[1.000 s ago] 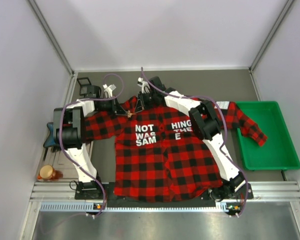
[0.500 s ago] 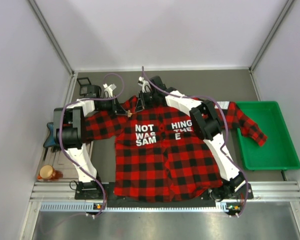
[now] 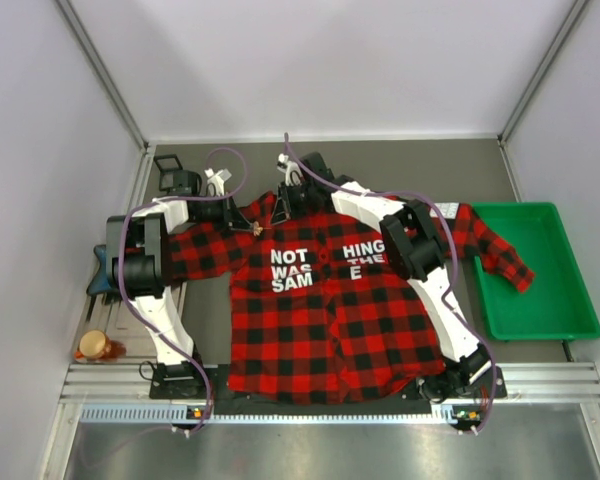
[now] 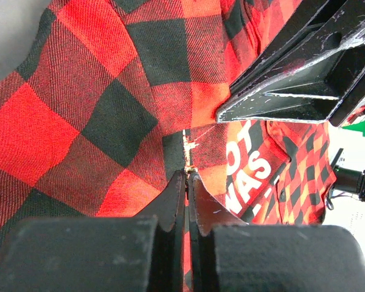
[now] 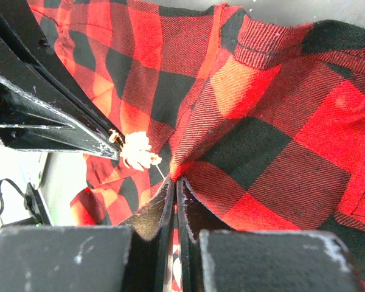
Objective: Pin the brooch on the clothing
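Note:
The red-and-black plaid shirt (image 3: 320,320) lies spread flat on the table with its white lettering facing up. My left gripper (image 3: 252,228) is at the shirt's right collar area and is shut on the tiny pale brooch (image 5: 135,152). The brooch shows edge-on at that gripper's tips in the left wrist view (image 4: 186,145). Its pin points at a raised fold of the shirt (image 5: 188,152). My right gripper (image 5: 174,179) is shut on that pinched fold just beside the brooch. In the top view the right gripper (image 3: 280,208) is at the collar.
A green tray (image 3: 570,300) stands at the right, with the shirt's left sleeve over its back-left rim and the cuff inside. A dark blue object (image 3: 102,272) and a round orange-brown object (image 3: 96,346) lie at the far left. A black box (image 3: 168,166) sits at the back left.

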You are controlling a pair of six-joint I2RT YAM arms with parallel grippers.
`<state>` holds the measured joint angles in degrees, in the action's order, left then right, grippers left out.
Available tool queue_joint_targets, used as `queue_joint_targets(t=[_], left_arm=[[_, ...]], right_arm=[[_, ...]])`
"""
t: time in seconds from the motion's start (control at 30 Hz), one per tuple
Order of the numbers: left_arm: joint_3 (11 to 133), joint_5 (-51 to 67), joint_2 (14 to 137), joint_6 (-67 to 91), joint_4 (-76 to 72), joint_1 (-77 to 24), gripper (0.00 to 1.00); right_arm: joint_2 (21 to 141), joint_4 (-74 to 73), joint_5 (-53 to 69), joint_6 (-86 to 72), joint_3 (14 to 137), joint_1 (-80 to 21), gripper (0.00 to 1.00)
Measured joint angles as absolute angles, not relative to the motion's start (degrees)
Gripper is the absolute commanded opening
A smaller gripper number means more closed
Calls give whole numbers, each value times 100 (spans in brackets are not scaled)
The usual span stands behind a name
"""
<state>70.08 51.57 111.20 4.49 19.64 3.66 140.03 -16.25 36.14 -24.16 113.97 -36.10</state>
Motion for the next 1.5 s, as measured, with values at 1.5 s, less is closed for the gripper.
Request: queue_joint_targets(t=[1.5], left_arm=[[7116,5553,11408,895,1649,71,0]], right_arm=[[13981,-1496,3782,-2613,11323,-3570,30]])
